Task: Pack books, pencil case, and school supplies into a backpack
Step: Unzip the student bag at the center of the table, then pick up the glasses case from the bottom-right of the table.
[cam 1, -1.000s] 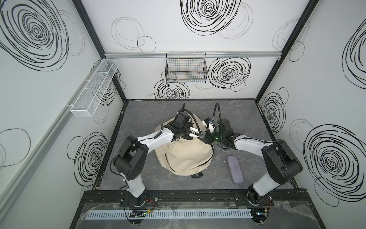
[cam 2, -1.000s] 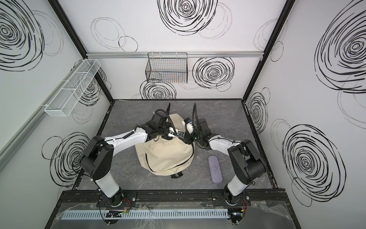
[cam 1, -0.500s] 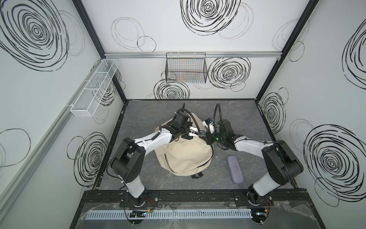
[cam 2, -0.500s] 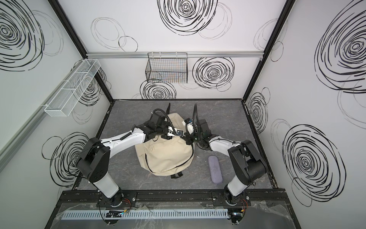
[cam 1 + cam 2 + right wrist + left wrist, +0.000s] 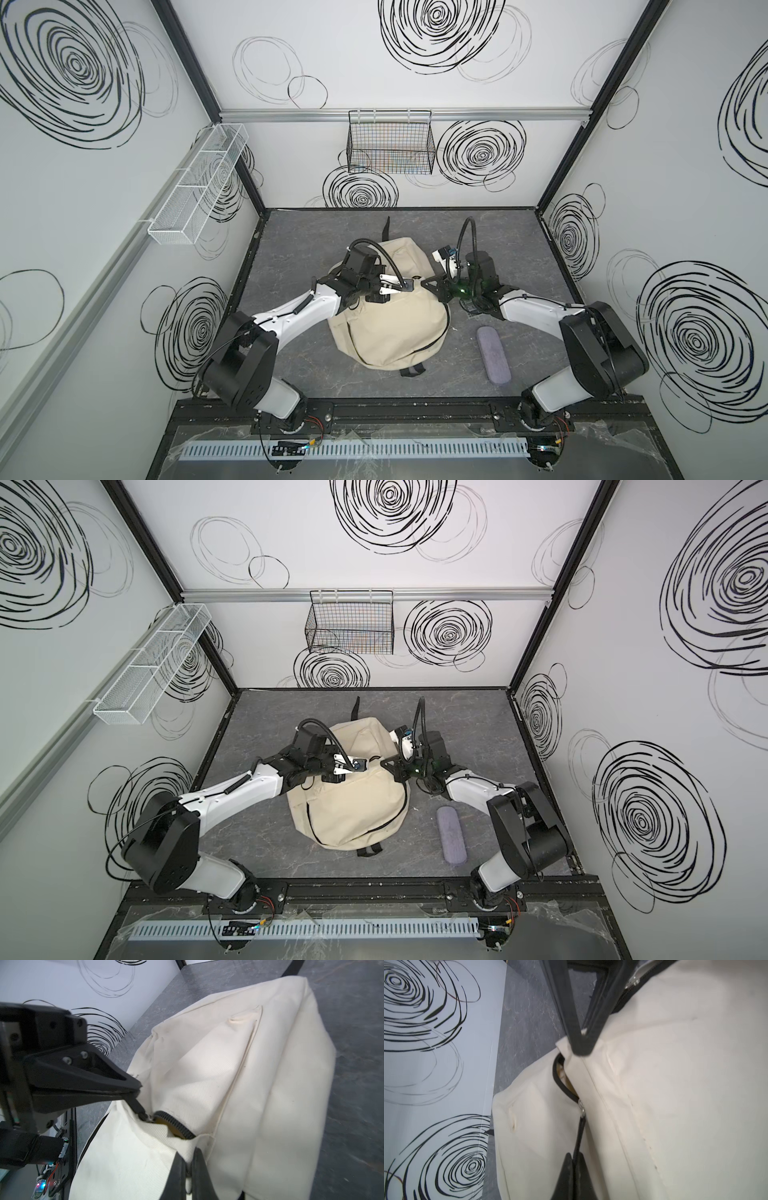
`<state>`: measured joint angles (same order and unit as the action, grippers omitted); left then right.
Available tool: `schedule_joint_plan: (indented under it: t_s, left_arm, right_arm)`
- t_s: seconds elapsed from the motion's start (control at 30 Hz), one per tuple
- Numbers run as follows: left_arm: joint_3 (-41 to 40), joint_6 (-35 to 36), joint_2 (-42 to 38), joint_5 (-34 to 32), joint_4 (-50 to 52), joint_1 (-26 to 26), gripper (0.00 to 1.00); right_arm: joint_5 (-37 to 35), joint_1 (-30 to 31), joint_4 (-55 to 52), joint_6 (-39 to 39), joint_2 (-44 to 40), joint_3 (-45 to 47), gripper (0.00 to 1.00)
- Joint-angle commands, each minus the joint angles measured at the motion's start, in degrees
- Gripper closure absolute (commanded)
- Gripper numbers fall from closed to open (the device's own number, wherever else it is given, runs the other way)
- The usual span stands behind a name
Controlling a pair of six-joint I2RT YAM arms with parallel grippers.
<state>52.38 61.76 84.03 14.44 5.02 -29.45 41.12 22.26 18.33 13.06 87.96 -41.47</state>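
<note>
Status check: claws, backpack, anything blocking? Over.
Left claw shut on zipper pull. Right claw shut on backpack fabric beside the opening. Zip only slightly open. Pencil case outside, on table beside backpack; nothing seen blocking.

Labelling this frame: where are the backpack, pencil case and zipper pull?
backpack (image 5: pixel 395 332): in a top view, front panel.
pencil case (image 5: pixel 493 354): in a top view, its middle.
zipper pull (image 5: pixel 580 1136): left wrist view, black strap.

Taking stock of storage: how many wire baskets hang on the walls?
2: a white mesh basket on the wall at the robot's left; a black wire basket on the back wall. None looks hidden.
</note>
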Motion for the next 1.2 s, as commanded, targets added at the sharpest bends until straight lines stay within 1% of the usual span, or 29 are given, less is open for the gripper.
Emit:
schedule_joint_plan:
  t_s: [0.0,0.07,0.23,0.3,0.4,0.6,0.7,0.77,0.83,0.87,0.9,0.93,0.97,1.0,1.03,1.07,1.17]
  left_arm:
    - [-1.36,-2.59,-4.26,-2.69,1.69,1.5,1.0]
    - [-1.97,-3.05,-5.71,-4.57,2.64,2.14,1.0]
    - [-3.19,-8.08,-10.12,-11.83,4.54,5.04,1.0]
    - [-4.73,-11.18,-12.45,-15.21,4.14,5.58,1.0]
    - [-7.24,-13.85,-14.86,-18.43,3.97,5.8,1.0]
    - [-12.56,-17.02,-16.93,-20.15,3.95,8.4,1.0]
    - [-13.22,-18.25,-17.39,-21.05,3.89,9.23,1.0]
    - [-12.71,-19.16,-17.47,-20.47,4.83,9.51,1.0]
    - [-12.14,-19.65,-17.93,-18.19,5.57,9.17,1.0]
    - [-12.26,-19.79,-18.61,-16.72,4.82,8.61,1.0]
    - [-12.45,-20.36,-19.45,-16.04,3.4,7.75,0.93]
    - [-12.43,-21.23,-20.09,-15.8,2.29,7.08,0.73]
    - [-12.18,-22.27,-20.74,-15.47,1.32,6.66,0.55]
    - [-11.55,-23.13,-21.31,-14.65,1.05,6.36,0.46]
    - [-10.91,-23.62,-21.75,-13.59,1.28,6.22,0.42]
    - [-10.12,-23.98,-22.18,-12.52,1.59,6.2,0.41]
    - [-8.22,-25.69,-23.55,-11.45,1.31,5.67,0.4]
  right_arm:
    - [-3.45,-2.67,-1.38,1.82,0.37,-0.1,1.0]
    - [-4.27,-3.29,-2.37,1.94,0.32,-0.74,1.0]
    - [-5.05,-6.02,-1.48,4.49,0.55,-1.02,1.0]
    - [-5.45,-6.45,-1.36,4.93,1.58,-2.0,1.0]
    - [-5.73,-6.5,-2.43,4.87,4.26,-4.72,1.0]
    - [-7.78,-6.83,-4.62,3.53,7.24,-8.61,1.0]
    - [-8.52,-6.93,-4.73,3.21,7.99,-9.22,1.0]
    - [-8.05,-6.78,-4.79,3.55,8.6,-9.85,1.0]
    - [-6.7,-6.05,-5.43,4.12,8.96,-10.69,1.0]
    - [-6.48,-5.09,-6.83,4.04,8.85,-11.51,0.95]
    - [-7.68,-3.82,-9.02,3.63,8.5,-12.41,0.86]
    - [-9.92,-2.68,-11.49,3.58,7.72,-13.31,0.75]
    - [-13.33,-1.54,-14.58,4.16,6.36,-14.07,0.61]
    - [-16.54,-1.05,-17.62,5.74,4.69,-14.43,0.54]
    - [-18.51,-0.98,-19.66,7.21,2.64,-14.0,0.5]
    - [-21.06,-1.05,-21.8,9.28,0.05,-12.86,0.48]
    - [-28.82,-1.16,-28.68,13.87,-9.44,-8.28,0.41]
